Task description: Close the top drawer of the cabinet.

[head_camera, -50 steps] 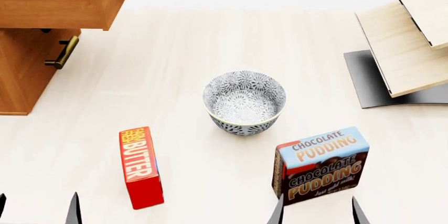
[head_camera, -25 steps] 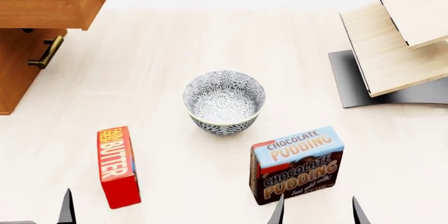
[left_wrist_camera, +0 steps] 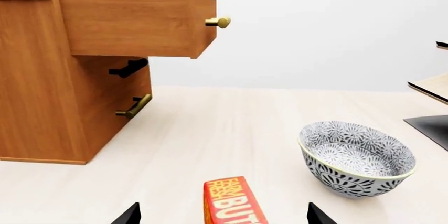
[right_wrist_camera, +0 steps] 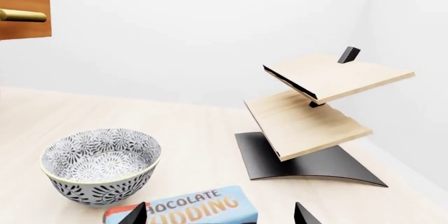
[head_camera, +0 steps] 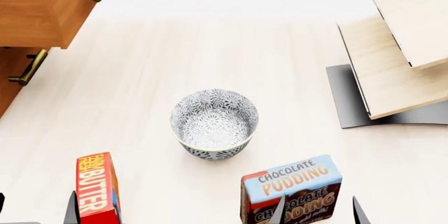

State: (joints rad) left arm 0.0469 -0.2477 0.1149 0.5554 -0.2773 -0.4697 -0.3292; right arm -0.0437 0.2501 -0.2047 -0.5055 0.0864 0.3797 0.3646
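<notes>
The cabinet stands at the far left. Its top drawer is pulled out, with the brass bar handle at the front. In the head view the top drawer is at the upper left. A corner of it shows in the right wrist view. My left gripper is open and empty at the bottom edge, far from the drawer, with the butter box in front of it. It also shows open in the left wrist view. My right gripper is open and empty, just on the near side of the pudding box, also in its wrist view.
A patterned bowl sits mid-table. A red butter box stands front left and a chocolate pudding box front right. A pale slanted shelf rack on a black base stands at the right. The lower drawer's handle is below the open drawer.
The head view has shifted: the cabinet, bowl and boxes now sit further left and lower in the picture. Both grippers stay open at the bottom edge.
</notes>
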